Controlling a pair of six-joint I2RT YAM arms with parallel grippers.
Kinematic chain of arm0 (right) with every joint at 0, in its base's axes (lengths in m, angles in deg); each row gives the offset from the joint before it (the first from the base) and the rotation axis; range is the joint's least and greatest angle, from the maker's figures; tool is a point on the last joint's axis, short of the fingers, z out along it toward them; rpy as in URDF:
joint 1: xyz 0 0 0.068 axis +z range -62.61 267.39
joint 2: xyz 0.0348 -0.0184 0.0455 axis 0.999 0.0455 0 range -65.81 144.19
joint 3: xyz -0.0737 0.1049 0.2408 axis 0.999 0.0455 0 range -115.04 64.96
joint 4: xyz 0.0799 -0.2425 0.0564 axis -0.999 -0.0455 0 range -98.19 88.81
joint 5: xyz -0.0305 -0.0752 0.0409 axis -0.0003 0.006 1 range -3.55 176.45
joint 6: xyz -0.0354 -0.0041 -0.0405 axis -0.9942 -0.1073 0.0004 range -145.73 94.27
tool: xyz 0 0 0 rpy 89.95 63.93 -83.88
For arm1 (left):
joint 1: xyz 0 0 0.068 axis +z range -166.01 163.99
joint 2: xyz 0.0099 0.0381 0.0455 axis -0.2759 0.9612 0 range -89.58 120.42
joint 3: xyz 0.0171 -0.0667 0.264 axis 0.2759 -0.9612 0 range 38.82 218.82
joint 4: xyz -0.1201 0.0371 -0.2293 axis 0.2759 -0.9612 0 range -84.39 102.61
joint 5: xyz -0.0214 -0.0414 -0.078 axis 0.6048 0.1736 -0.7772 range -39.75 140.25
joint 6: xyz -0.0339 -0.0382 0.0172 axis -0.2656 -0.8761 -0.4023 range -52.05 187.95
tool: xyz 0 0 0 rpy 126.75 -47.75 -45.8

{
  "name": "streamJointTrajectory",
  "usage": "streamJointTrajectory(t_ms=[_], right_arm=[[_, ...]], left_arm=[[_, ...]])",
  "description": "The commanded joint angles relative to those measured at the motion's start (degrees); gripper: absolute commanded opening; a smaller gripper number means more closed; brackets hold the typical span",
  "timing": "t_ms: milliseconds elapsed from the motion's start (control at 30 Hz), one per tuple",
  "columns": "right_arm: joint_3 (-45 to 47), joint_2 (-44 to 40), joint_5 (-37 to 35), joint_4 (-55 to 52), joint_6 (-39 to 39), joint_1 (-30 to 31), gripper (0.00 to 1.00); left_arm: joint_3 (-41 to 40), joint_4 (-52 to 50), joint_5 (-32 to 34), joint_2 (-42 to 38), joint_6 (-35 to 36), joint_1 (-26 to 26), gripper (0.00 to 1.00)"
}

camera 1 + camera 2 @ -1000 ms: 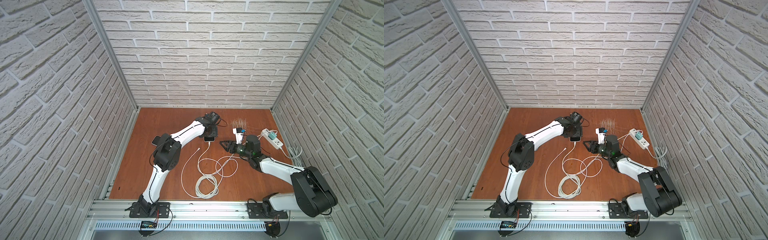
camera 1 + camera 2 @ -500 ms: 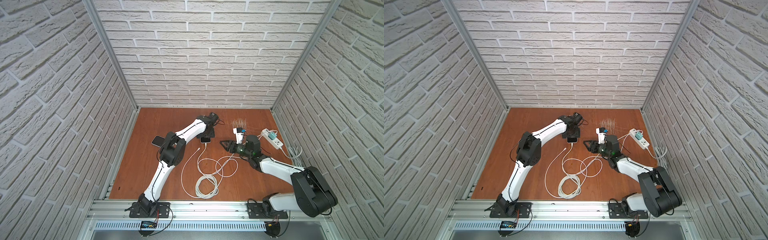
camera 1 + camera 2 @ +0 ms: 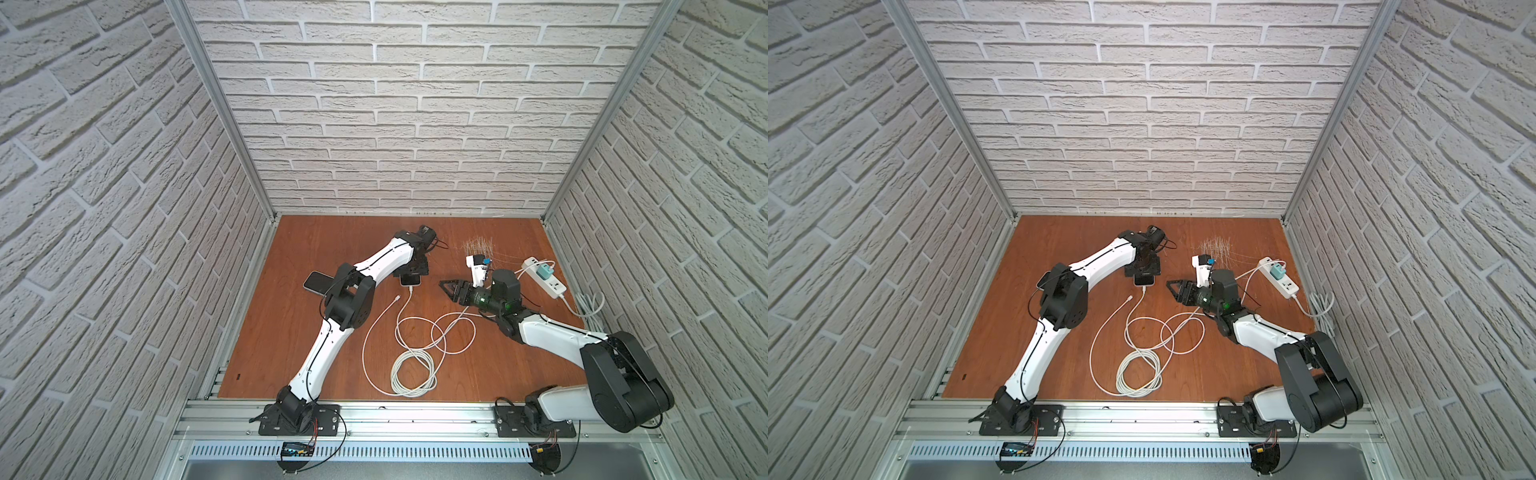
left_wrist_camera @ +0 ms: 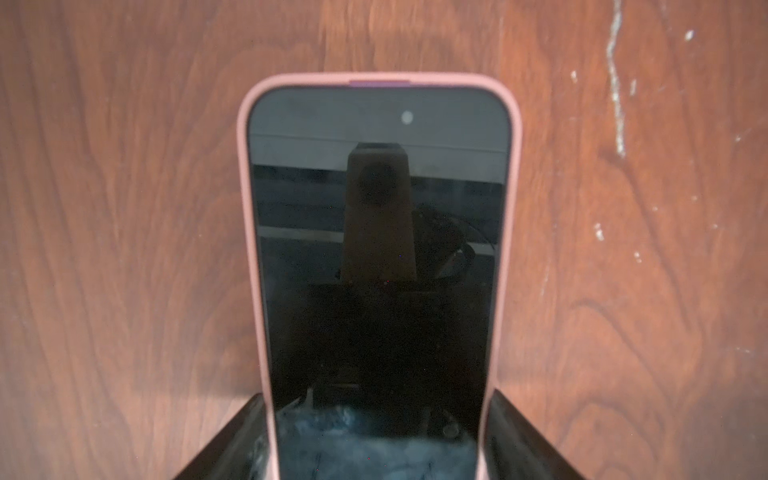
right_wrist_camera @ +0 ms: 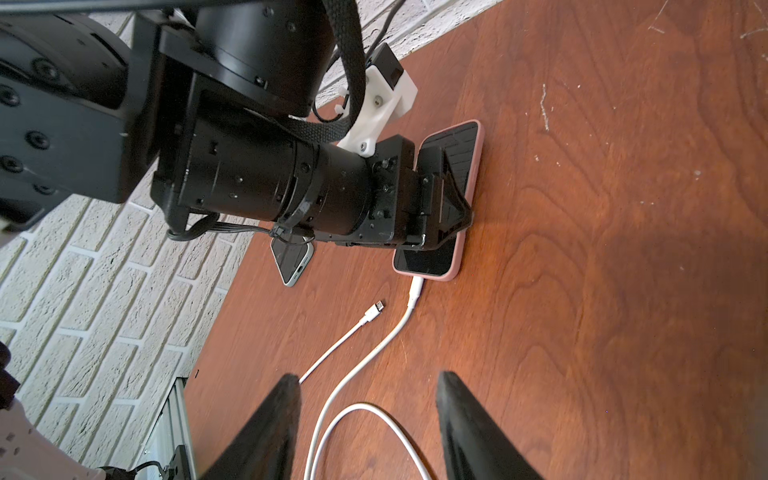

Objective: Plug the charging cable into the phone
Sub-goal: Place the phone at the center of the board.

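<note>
The phone point(image 4: 378, 232), dark-screened in a pink case, lies flat on the wooden table point(image 3: 316, 332). My left gripper point(image 4: 376, 399) is shut on it, one finger against each long side of the case. Both top views show it under that gripper point(image 3: 410, 279) point(image 3: 1144, 279). The white charging cable has its connector point(image 5: 417, 286) seated in the phone's end point(image 5: 428, 257) and runs back to a coil point(image 3: 413, 374). My right gripper point(image 5: 368, 376) hangs open over the cable's loops, a short way from the phone, holding nothing point(image 3: 446, 289).
A second white cable ends in a free connector point(image 5: 378, 306) beside the plugged one. Another phone point(image 3: 318, 282) lies left, partly under the left arm. A power strip point(image 3: 555, 286) with a teal charger point(image 3: 542, 273) sits at the back right.
My left gripper and the phone have come down, and the left elbow has swung. The right arm has not moved.
</note>
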State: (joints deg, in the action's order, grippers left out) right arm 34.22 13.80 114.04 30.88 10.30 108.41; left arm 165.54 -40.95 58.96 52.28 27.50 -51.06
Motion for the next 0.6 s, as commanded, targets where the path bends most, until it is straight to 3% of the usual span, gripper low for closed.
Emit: streamJointTrajectory(t_ms=[0,100,167,367,567], right_arm=[[-1.3,0.4,0.4,1.8,0.3,-0.4,0.58],[-1.0,0.3,0.5,2.2,0.4,-0.6,0.58],[-0.8,0.4,0.7,2.7,0.7,-0.8,0.58],[-0.3,0.5,1.0,3.6,1.3,-1.3,0.59],[-0.2,1.0,1.2,4.3,2.1,-1.8,0.59]], left_arm=[[1.8,-0.4,0.1,1.0,0.5,0.6,0.84],[2.0,-0.1,-0.4,0.4,1.1,0.6,0.88],[2.6,-0.1,-0.2,-0.6,1.7,0.7,0.97],[8.5,-4.3,2.3,-3.8,4.7,0.8,0.97],[-9.3,1.3,4.7,-19.6,6.0,0.8,0.87]])
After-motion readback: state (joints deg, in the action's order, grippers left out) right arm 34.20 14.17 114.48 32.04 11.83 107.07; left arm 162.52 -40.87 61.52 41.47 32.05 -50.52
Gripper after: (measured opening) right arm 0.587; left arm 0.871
